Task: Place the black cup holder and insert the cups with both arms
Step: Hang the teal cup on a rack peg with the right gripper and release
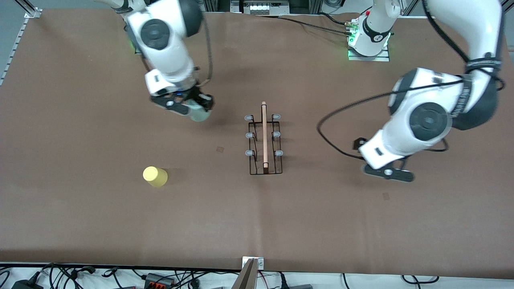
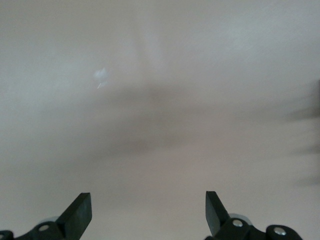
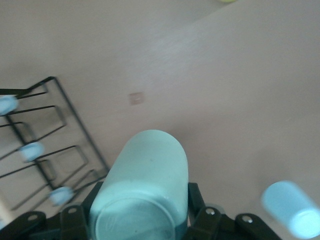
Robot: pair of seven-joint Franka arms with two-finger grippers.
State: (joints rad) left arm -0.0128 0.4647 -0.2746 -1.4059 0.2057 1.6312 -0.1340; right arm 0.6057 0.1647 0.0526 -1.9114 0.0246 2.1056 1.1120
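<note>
The black cup holder (image 1: 264,136) stands upright at the table's middle, its grey-tipped pegs bare; its wire frame (image 3: 31,150) also shows in the right wrist view. My right gripper (image 1: 192,108) is shut on the pale green cup (image 1: 199,114) (image 3: 145,170), held over the table beside the holder toward the right arm's end. The yellow cup (image 1: 155,176) stands upside down, nearer the front camera. A light blue cup (image 3: 292,207) shows only in the right wrist view. My left gripper (image 1: 387,173) (image 2: 148,200) hangs open and empty over bare table toward the left arm's end.
A small square mark (image 1: 220,149) lies on the brown table between the yellow cup and the holder, and another (image 1: 386,196) lies near the left gripper. Cables and plugs (image 1: 160,279) run along the table's front edge.
</note>
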